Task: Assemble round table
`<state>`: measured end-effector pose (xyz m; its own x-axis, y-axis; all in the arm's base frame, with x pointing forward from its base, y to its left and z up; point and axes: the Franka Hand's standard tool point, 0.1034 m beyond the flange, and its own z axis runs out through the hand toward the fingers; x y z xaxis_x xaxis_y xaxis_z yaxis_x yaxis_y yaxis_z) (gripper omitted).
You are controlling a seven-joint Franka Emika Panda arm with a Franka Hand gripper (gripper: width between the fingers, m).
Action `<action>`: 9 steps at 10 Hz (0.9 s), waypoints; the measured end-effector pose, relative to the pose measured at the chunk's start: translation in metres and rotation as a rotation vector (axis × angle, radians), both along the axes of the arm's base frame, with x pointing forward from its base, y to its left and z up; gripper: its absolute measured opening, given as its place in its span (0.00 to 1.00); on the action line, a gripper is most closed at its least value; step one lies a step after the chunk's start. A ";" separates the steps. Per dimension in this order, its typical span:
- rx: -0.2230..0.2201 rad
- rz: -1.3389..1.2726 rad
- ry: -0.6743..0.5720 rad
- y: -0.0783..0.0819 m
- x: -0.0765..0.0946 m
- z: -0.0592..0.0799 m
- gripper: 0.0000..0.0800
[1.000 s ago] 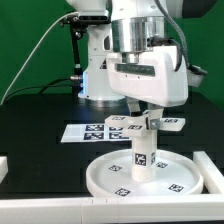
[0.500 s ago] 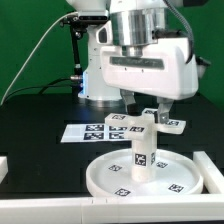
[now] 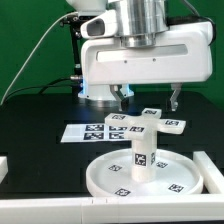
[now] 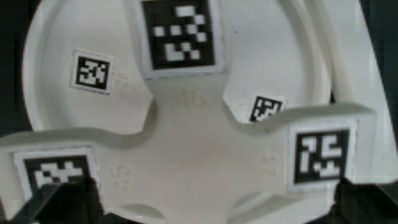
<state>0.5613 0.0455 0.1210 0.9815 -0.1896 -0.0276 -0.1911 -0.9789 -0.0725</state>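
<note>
Lifting clear: our gripper (image 3: 147, 96) now wide, empty, at 12 o'clock above the foot (image 3: 147, 124), left seated on leg (image 3: 141, 155); disc (image 3: 150, 177) assembly looks done.

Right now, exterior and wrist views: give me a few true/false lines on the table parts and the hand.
1. The hand is shut on the foot piece. False: it is open, above the foot piece, holding nothing.
2. The leg stands upright on the round disc. True.
3. The foot piece sits on top of the leg. True.
4. The marker board lies on the disc. False: it lies flat on the table behind the disc.
</note>
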 end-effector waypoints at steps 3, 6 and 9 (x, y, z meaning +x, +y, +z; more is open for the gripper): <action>-0.004 0.178 -0.014 -0.001 0.000 -0.002 0.81; -0.078 0.560 -0.027 -0.009 0.003 0.000 0.81; -0.087 0.632 -0.023 -0.016 0.003 -0.004 0.81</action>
